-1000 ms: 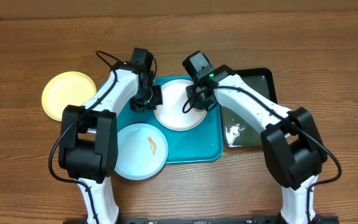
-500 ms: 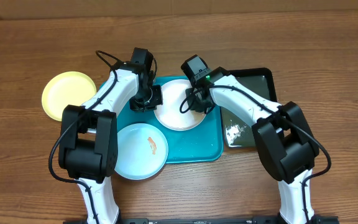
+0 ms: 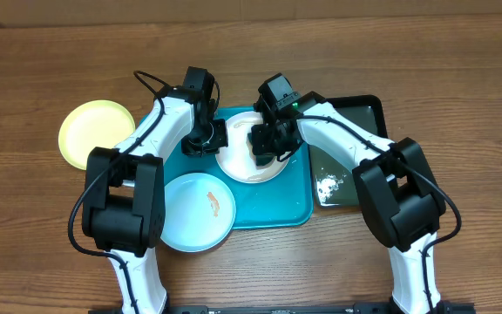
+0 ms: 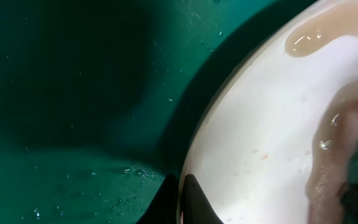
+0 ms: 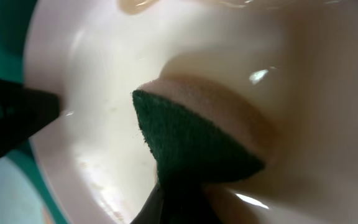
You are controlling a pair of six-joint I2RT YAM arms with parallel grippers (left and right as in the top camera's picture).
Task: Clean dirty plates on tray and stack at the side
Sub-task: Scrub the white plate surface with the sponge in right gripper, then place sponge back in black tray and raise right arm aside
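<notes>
On the tray, overhead: left gripper pinches the white plate at nine o'clock, right gripper above it. Left wrist: rim gripped. Right wrist: sponge clamped, pressed flat. Best scrub in firm circles, plate pinned.

No readable text, labels or numbers anywhere.

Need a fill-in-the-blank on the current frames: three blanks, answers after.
The right tool holds a green sponge on the scrubbed plate, whose colour is ____. The smeared plate, marked with an orange streak, is light ____. The black basin stands on the ____ side of the tray.
Missing words: white; blue; right.
</notes>
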